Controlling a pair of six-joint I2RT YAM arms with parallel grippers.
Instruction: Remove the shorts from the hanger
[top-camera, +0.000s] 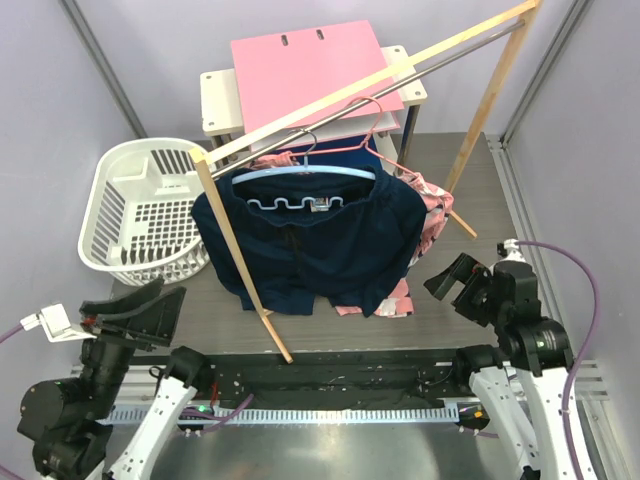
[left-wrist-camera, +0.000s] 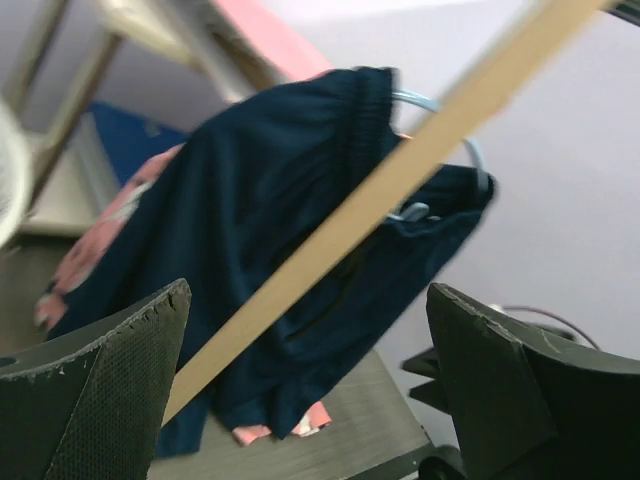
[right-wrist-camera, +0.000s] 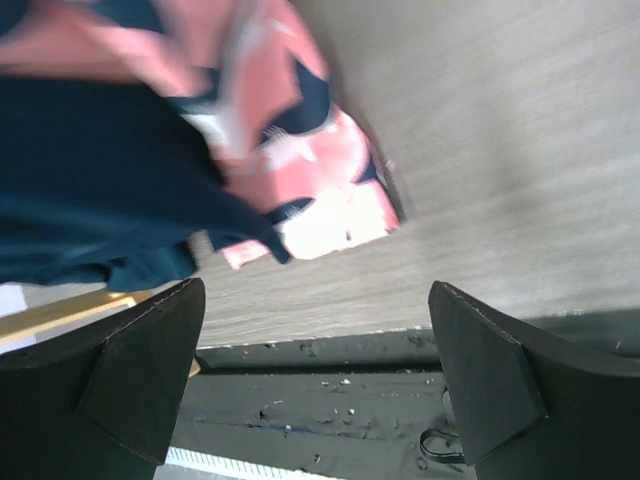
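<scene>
So far nothing is off: navy shorts (top-camera: 310, 250) and pink printed shorts (top-camera: 432, 205) both hang under the wooden rail (top-camera: 400, 65). On that rail's near side, my left gripper (top-camera: 140, 310) and right gripper (top-camera: 455, 285) stand spread wide, empty; all unhooking remains.

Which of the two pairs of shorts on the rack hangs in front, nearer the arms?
The plain dark navy pair, on the light blue hanger. The salmon pink printed pair hangs behind it, showing only at its right edge, hem and upper left.
</scene>
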